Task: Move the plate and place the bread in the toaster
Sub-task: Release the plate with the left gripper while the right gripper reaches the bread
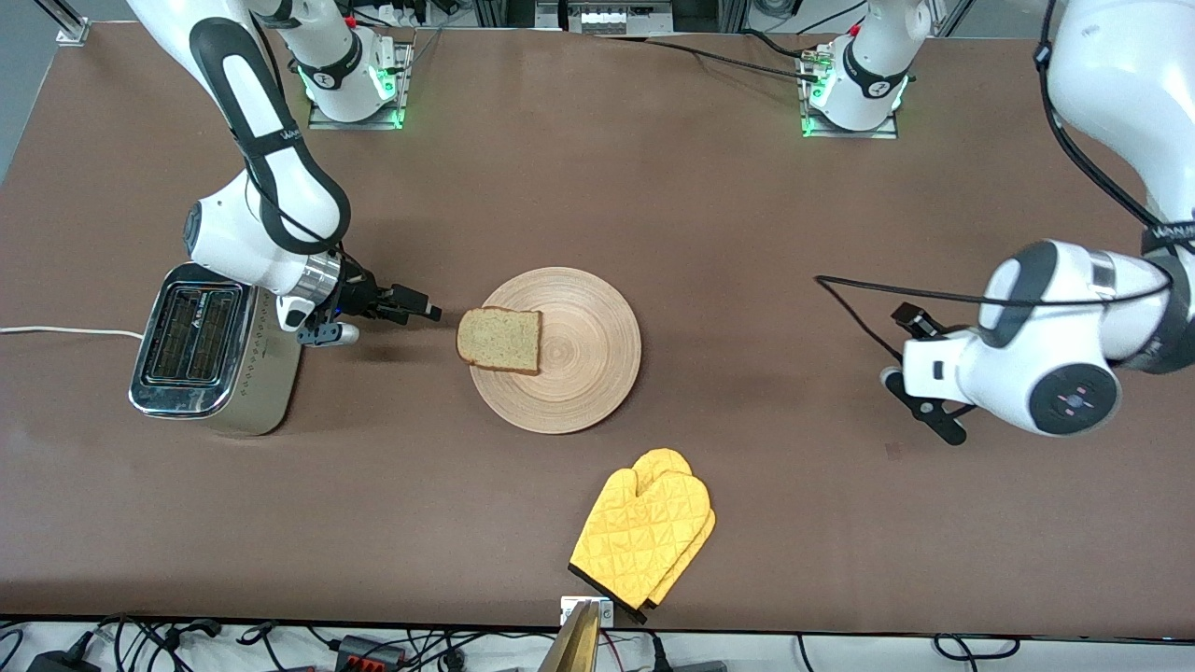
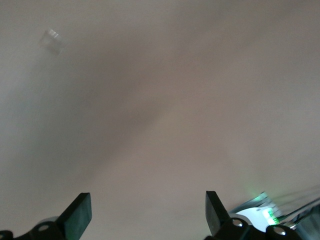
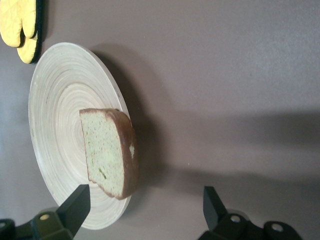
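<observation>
**Right gripper lines up on the bread**

Yellow oven mitts (image 1: 644, 537) lie nearest the camera. Toaster (image 1: 210, 353) waits at the right arm's end; right gripper (image 1: 392, 313), released, faces the bread (image 1: 500, 340) overhanging the plate (image 1: 569, 373). Next, likely: pinch the slice's edge. Left gripper (image 1: 920, 373) moves, spread, partly hidden.

Front view evenly lit from overhead, sharp edge to edge. Soft shadows under plate (image 1: 579, 373) and toaster (image 1: 210, 359), falling toward 5 o'clock. Mild glare on toaster's chrome top, green glow at arm bases. Left wrist view partly blurred: plain tabletop smeared by motion, gripper fingers clear, pale haze at 10 o'clock. Right wrist view crisp, long dark shadow beside bread (image 3: 110, 150).
</observation>
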`<state>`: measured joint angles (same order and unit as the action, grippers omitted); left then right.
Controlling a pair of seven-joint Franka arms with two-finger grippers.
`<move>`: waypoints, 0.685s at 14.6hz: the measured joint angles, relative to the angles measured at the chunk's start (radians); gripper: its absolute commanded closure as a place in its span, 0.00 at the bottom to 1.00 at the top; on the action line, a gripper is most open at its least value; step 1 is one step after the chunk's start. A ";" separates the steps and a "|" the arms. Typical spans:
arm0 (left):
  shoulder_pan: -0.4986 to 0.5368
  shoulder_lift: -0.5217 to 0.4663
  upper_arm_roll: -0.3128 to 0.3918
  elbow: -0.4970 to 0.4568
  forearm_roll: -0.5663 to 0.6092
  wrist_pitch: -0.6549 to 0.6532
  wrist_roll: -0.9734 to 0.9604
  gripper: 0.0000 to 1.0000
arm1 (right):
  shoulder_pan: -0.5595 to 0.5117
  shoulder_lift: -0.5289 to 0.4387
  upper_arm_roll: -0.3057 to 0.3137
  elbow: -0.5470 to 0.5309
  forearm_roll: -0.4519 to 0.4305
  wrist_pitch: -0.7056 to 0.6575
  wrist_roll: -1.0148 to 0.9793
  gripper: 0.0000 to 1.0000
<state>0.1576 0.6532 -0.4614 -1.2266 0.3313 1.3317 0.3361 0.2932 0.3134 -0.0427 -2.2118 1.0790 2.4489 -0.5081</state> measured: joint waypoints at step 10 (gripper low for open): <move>0.118 -0.053 0.018 0.195 -0.043 0.034 -0.289 0.00 | 0.102 0.151 0.003 0.108 0.020 0.078 -0.008 0.00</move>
<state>0.2761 0.6002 -0.4431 -1.0320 0.2881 1.3658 0.0468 0.3957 0.4639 -0.0401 -2.1034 1.0988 2.5269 -0.5164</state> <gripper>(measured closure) 0.000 0.000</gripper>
